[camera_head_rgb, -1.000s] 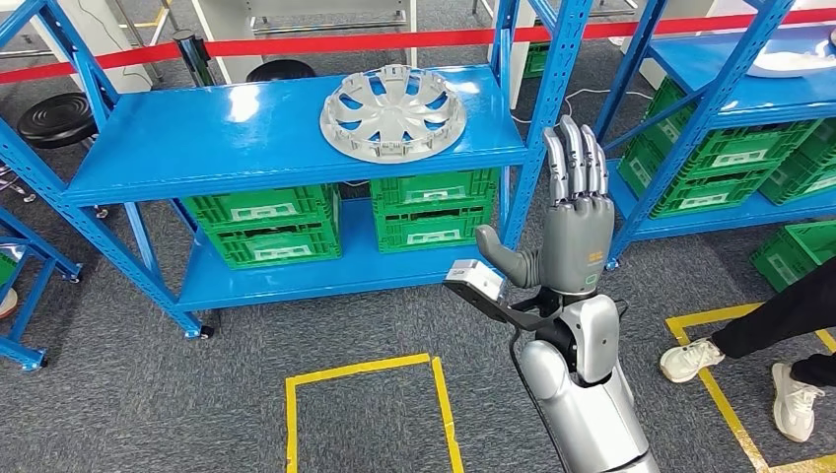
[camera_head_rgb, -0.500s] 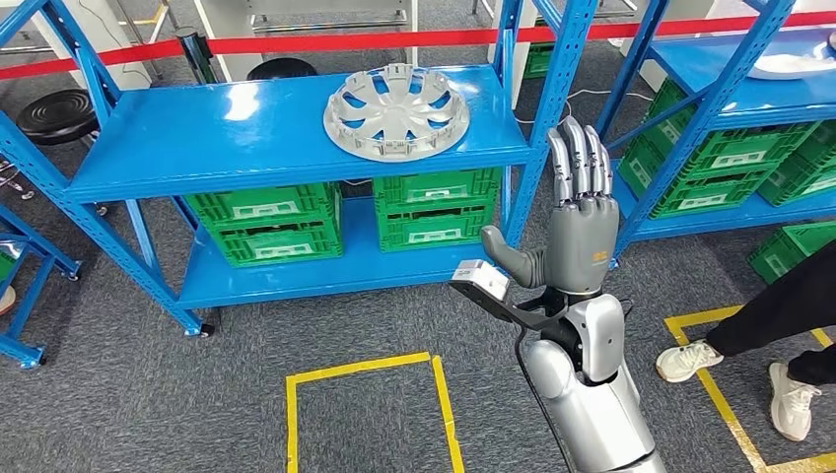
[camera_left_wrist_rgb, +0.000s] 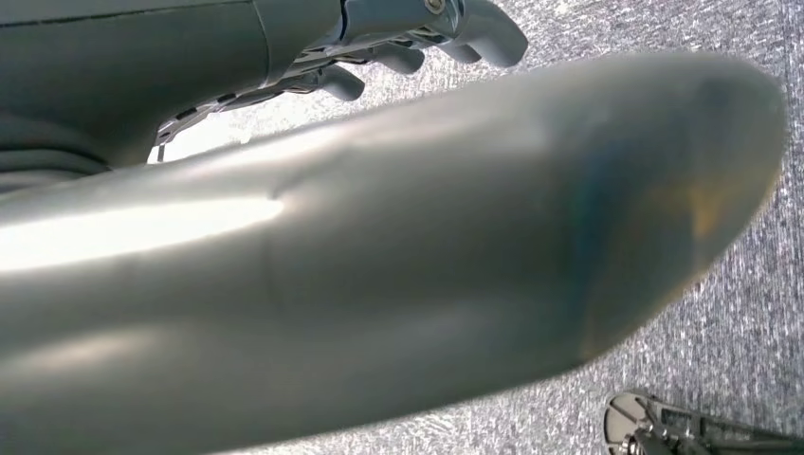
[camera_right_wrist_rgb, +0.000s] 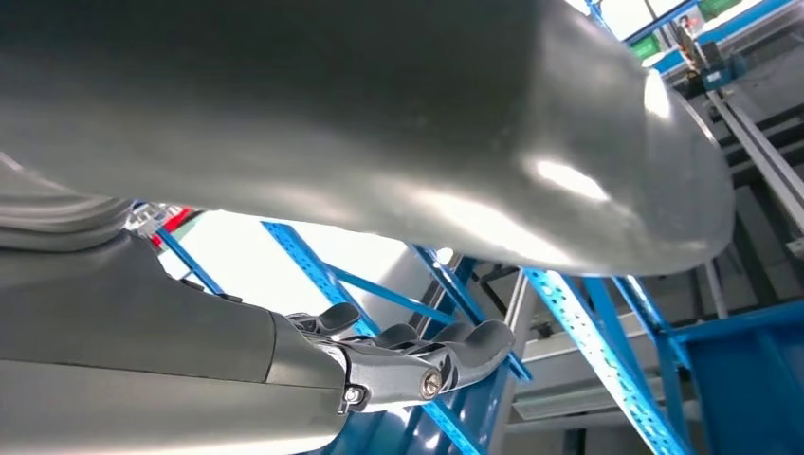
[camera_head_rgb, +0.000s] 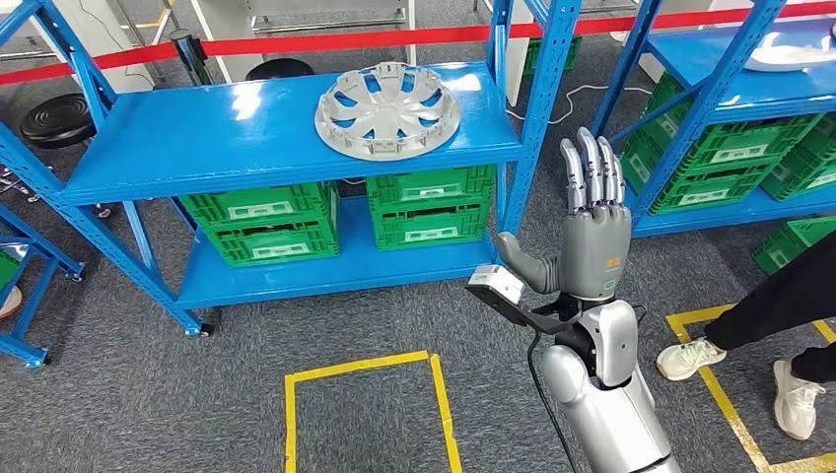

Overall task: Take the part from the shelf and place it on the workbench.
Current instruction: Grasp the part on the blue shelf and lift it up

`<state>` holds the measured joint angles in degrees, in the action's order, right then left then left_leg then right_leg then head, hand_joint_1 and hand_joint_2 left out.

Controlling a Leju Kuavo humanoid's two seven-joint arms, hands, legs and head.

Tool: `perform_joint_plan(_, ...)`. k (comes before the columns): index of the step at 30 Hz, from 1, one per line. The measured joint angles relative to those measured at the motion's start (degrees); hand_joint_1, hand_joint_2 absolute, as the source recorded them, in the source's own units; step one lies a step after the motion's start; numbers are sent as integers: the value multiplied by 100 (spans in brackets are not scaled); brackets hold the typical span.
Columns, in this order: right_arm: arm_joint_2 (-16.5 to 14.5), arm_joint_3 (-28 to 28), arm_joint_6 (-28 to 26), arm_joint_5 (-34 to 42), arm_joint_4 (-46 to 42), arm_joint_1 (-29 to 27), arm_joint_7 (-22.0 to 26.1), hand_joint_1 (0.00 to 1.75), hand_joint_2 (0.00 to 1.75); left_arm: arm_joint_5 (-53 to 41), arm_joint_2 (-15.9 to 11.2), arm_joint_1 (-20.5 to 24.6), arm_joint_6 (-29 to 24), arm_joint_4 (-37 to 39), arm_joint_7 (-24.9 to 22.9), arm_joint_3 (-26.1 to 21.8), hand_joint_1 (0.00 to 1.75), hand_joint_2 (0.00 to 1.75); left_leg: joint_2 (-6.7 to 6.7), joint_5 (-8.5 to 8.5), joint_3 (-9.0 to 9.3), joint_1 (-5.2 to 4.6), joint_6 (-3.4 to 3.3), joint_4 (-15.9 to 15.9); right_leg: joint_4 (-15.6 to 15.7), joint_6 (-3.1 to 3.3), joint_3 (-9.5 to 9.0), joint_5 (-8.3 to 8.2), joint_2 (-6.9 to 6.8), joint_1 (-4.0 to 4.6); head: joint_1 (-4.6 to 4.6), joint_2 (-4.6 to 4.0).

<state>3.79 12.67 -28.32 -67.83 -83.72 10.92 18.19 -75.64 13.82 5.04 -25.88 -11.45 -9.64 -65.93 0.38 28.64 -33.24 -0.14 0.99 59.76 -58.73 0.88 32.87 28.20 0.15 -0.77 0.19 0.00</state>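
Note:
The part, a silver hubcap (camera_head_rgb: 386, 110), lies flat on the top board of the blue shelf (camera_head_rgb: 197, 138), toward its right end. My right hand (camera_head_rgb: 592, 236) is raised in front of the shelf's right post (camera_head_rgb: 537, 118), fingers straight up and apart, thumb out to the side, holding nothing. It stands lower than the hubcap and to its right, well apart from it. The right wrist view shows its thumb (camera_right_wrist_rgb: 379, 123) and its fingers (camera_right_wrist_rgb: 417, 365) against blue shelf beams. My left hand (camera_left_wrist_rgb: 379, 265) hangs over grey carpet, its fingers (camera_left_wrist_rgb: 417, 43) loosely extended with nothing in them.
Green crates (camera_head_rgb: 345, 222) fill the shelf's lower board. A second blue shelf (camera_head_rgb: 749, 99) with more green crates stands at the right. A person's legs (camera_head_rgb: 769, 335) are at the far right. Yellow tape squares (camera_head_rgb: 365, 404) mark the carpet; red barrier tape (camera_head_rgb: 296, 44) runs behind.
My right hand has drifted a little to the right and lower in the picture, still with fingers straight. The view has swayed slightly. The hubcap lies where it was on the shelf.

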Motion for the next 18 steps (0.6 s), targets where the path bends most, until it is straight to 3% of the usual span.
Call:
perform_joint_plan(1,3,-1,-9,-5,-9,-25,-4,0,0,-1,-1,1,6,1,2,1,0,0,-5,124,-93,8,35,202,11,28,-9,-6,-1,-15,-11,0)
perform_joint_plan(4,8,-2,-20,-9,-25,-107,-14,0,0,-2,-3,-9,8,4,3,1,0,0,-11,610,-640,38,108,1307,12,70,-15,8,-2,-24,-31,0)
perform_joint_plan(5,9,-2,-21,-10,-25,-132,-16,0,0,-2,-3,-14,8,5,3,1,0,0,-11,644,-767,44,116,1531,11,72,-19,16,0,-25,-31,0)
perform_joint_plan(6,10,-2,-21,-10,-25,-151,-17,0,0,-2,-3,-19,9,6,2,1,0,0,-11,557,-780,50,116,1519,11,68,-30,25,6,-25,-32,0)
perform_joint_plan(7,10,-2,-21,-10,-26,-164,-17,0,0,-2,-4,-21,10,7,3,1,0,0,-11,373,-679,56,111,1277,10,59,-48,37,13,-27,-32,0)
perform_joint_plan(8,10,-2,-21,-10,-27,-170,-19,0,0,-1,-5,-21,12,7,4,1,0,0,-11,142,-486,62,102,861,10,43,-71,53,19,-30,-32,0)
perform_joint_plan(10,13,-2,-18,-14,-31,-170,-19,0,0,9,-7,-16,19,9,21,2,0,0,-21,-120,-133,54,63,134,7,-11,-98,85,28,-17,-35,0)
perform_joint_plan(11,15,-3,-14,-18,-32,-168,-17,0,0,19,-7,-15,21,10,35,2,0,0,-27,-150,-50,46,32,-43,9,-45,-100,91,30,-9,-37,0)
perform_joint_plan(15,32,-6,0,-22,-32,-161,-1,0,0,73,-5,-21,19,13,95,2,0,0,-37,-138,-3,29,-136,-132,-21,-191,-103,146,26,-24,-34,0)
perform_joint_plan(17,49,-8,-8,-12,-32,-153,11,0,0,75,-3,-19,18,13,103,1,0,0,-35,-142,34,45,-209,-169,-460,-237,105,379,14,-26,-20,0)
perform_joint_plan(18,55,-9,-17,-1,-32,-161,23,0,0,76,-3,-18,18,14,104,1,0,0,-35,-132,40,40,-233,-171,-844,-248,317,542,11,-21,-13,0)
